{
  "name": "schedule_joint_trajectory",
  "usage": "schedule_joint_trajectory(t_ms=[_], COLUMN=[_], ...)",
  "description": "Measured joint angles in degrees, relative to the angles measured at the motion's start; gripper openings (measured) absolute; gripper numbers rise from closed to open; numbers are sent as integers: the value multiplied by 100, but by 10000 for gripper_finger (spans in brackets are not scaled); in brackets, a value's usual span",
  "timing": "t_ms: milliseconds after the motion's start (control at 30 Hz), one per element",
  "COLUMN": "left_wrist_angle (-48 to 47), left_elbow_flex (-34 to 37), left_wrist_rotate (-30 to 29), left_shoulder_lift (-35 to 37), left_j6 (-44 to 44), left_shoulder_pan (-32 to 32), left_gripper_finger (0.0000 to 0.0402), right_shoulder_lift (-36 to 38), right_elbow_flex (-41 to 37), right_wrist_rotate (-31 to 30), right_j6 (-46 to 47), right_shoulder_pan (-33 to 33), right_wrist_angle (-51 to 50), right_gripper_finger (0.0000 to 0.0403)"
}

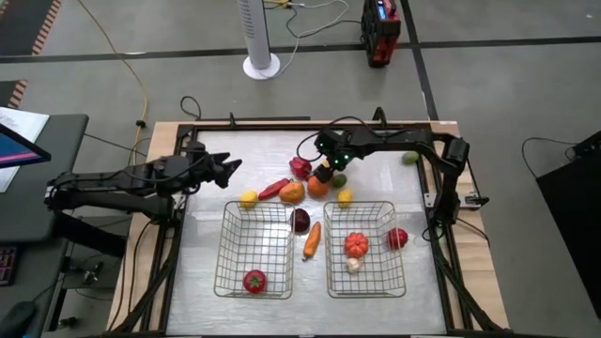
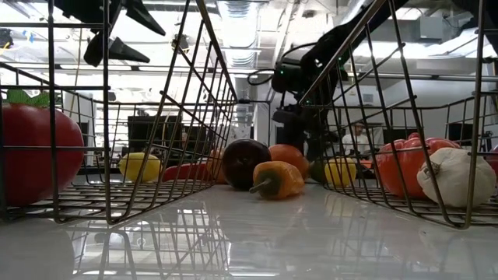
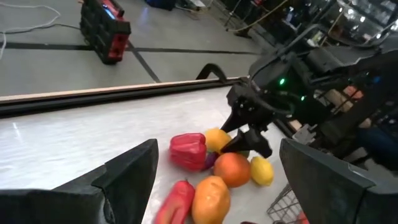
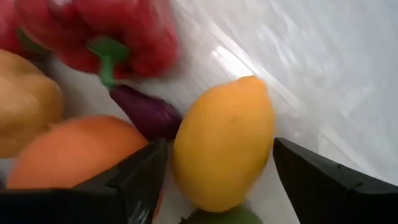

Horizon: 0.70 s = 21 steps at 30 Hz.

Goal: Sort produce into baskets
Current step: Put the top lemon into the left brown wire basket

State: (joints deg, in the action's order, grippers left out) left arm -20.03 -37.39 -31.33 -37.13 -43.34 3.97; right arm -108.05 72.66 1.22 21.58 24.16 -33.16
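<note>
No legible writing or brand marks anywhere. Right gripper (image 1: 328, 172) lowered over the produce cluster near the far middle of the worktop, dark fingers (image 4: 323, 180) spread open on either side of a smooth yellow lemon (image 4: 224, 143), not yet closed on it; arm folded in from the far right corner. Beside the lemon: glossy red bell pepper with green stem (image 4: 106, 31), round orange fruit (image 4: 68, 152), dark purple piece (image 4: 146, 112). Left gripper (image 1: 225, 170) held above the far left part of the worktop, fingers apart, holding nothing. Left silver wire-mesh basket (image 1: 230, 253) toward the near edge, containing one red tomato (image 1: 254, 280). Right silver wire-mesh basket (image 1: 380, 221) alongside, containing a ribbed orange-red fruit (image 1: 356, 243) and white garlic bulb (image 1: 353, 265). Orange pepper (image 1: 312, 239) lying between the baskets.
</note>
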Motion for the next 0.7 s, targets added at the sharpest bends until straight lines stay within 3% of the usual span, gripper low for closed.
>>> schedule_joint_trajectory(t_ms=[400, 700], left_wrist_angle=[0, 89], left_elbow_flex=[0, -79], left_wrist_rotate=[-60, -86], left_shoulder_lift=[-68, -68], left_j6=[826, 480], left_shoulder_pan=[0, 0], left_gripper_finger=[322, 322], right_shoulder_lift=[-56, 526], right_elbow_flex=[19, 243], right_wrist_rotate=[347, 342], right_j6=[-570, -850], right_shoulder_pan=[284, 276], right_wrist_angle=[130, -205], right_gripper_finger=[219, 212])
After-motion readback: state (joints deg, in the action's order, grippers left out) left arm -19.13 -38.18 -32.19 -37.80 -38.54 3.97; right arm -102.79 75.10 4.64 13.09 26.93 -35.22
